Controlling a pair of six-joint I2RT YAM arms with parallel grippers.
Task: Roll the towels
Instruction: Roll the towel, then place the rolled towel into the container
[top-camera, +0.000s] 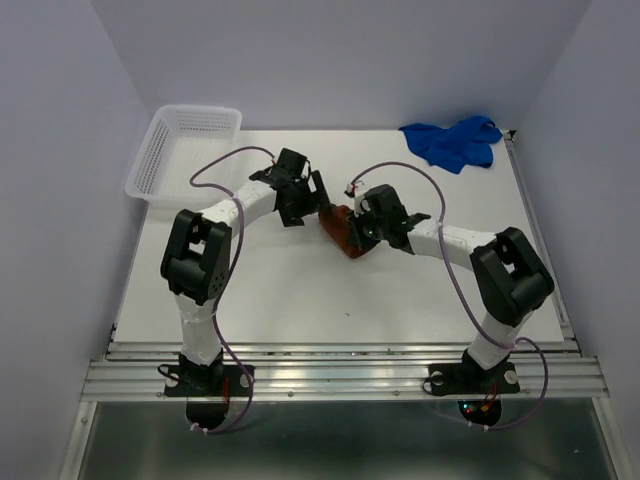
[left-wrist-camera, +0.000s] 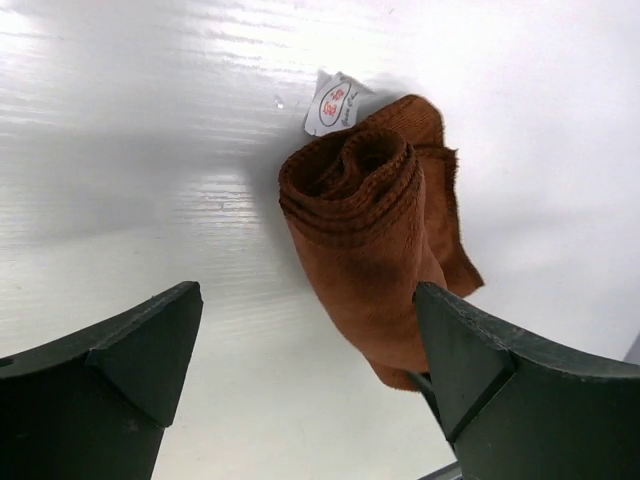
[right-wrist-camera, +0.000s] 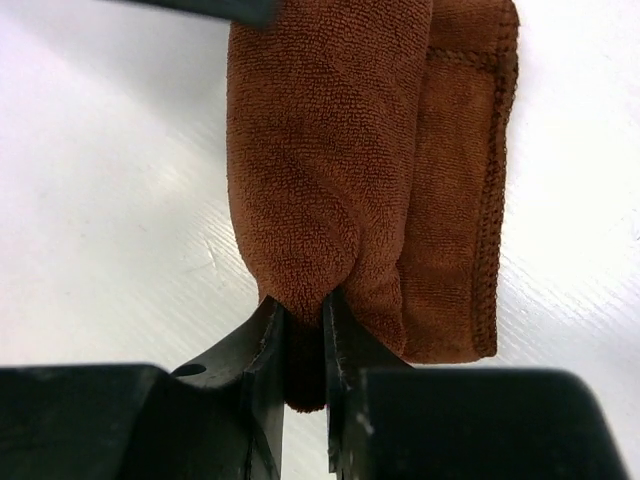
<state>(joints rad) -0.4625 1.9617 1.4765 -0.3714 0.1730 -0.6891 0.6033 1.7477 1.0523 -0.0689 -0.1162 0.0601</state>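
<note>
White table (top-camera: 300, 300), rust-brown towel (top-camera: 340, 230) sits coiled mid-table, with the right gripper (right-wrist-camera: 305, 330) pinched narrow on its right end and the left gripper (left-wrist-camera: 305, 300) spread wide, holding nothing. I'd grip firm so the roll doesn't spring loose. The blue towel (top-camera: 452, 142) lies crumpled far right, not rolled yet.

A white mesh basket (top-camera: 148, 160) sits at the white table's (top-camera: 300, 295) far left corner.

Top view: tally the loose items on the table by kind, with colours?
Towels: 2 (rust-brown towel, blue towel)
Baskets: 1 (white mesh basket)
Total: 3
</note>
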